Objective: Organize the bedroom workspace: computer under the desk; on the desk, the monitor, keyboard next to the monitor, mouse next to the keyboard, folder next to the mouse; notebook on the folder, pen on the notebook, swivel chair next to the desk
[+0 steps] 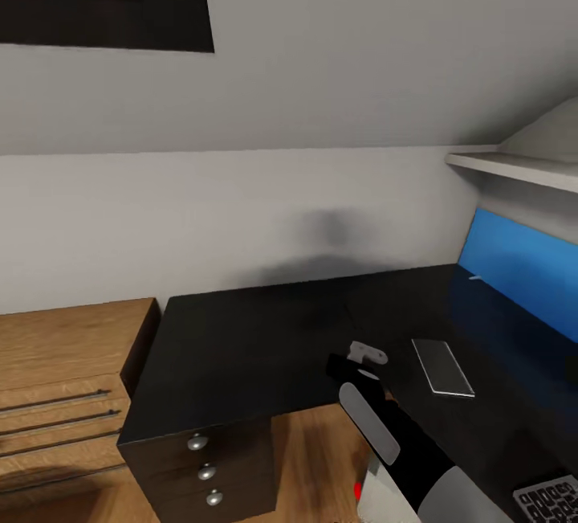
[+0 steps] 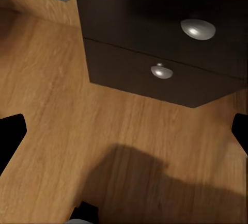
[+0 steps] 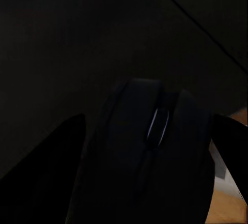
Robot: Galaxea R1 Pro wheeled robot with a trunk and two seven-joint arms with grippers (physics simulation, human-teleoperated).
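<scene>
The large L-shaped black-topped desk (image 1: pixel 241 338) stands against the pale grey wall (image 1: pixel 241 210). Its blue back panel (image 1: pixel 514 262) rises along the far right arm of the top, with a white shelf (image 1: pixel 514 165) above the panel. The black three-drawer unit (image 1: pixel 201 467) with round silver knobs sits under the near left corner of the desk. The low light-wood cabinet (image 1: pixel 64 378) with long dark handles stands just beside the desk on that same side. The wooden plank floor (image 2: pixel 62 131) runs beneath the drawer unit.

A flat dark rectangular item with a pale edge (image 1: pixel 441 366) lies on the desk top near the blue panel; what it is cannot be told at this resolution. The corner of the flat grey keyboard with black keys (image 1: pixel 550 499) rests on the near right part of the desk. A short thin white pen (image 1: pixel 475 276) lies on the desk at the foot of the blue panel.

The right gripper (image 1: pixel 353 362), on a black and grey arm, hangs over the front edge of the desk. In the right wrist view its two black fingers (image 3: pixel 46 157) are closed against the sides of a black computer mouse (image 3: pixel 150 152) with a pale scroll wheel, held above the desk top.

The left gripper (image 2: pixel 124 136) is down by the floor near the drawer unit, fingers spread wide, with nothing between them.
</scene>
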